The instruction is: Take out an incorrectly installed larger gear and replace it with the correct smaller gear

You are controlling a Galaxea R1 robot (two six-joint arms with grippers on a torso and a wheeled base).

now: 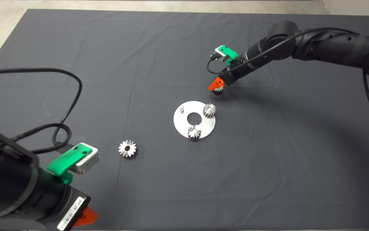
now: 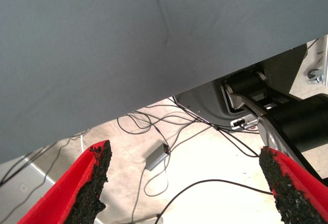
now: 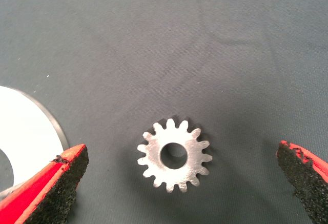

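Note:
The larger gear (image 1: 127, 148), bright silver with long teeth, lies flat on the mat to the left of the round silver plate (image 1: 181, 124). The smaller gear (image 1: 218, 91) (image 3: 152, 158) lies flat on the mat just beyond the plate's far right rim. My right gripper (image 1: 218, 86) (image 3: 182, 153) hangs directly over it, open, with one finger on each side and neither touching it. On the plate sit two other small gears (image 1: 209, 110) (image 1: 194, 132), and one bare pin (image 1: 181, 108) stands up from it. My left gripper (image 1: 86, 217) (image 2: 184, 155) waits open at the mat's near left corner.
The plate's edge (image 3: 31, 126) shows beside one right finger. A black cable (image 1: 72, 96) loops over the mat's left side. Past the mat's edge, the left wrist view shows floor cables and part of the robot base (image 2: 287, 116).

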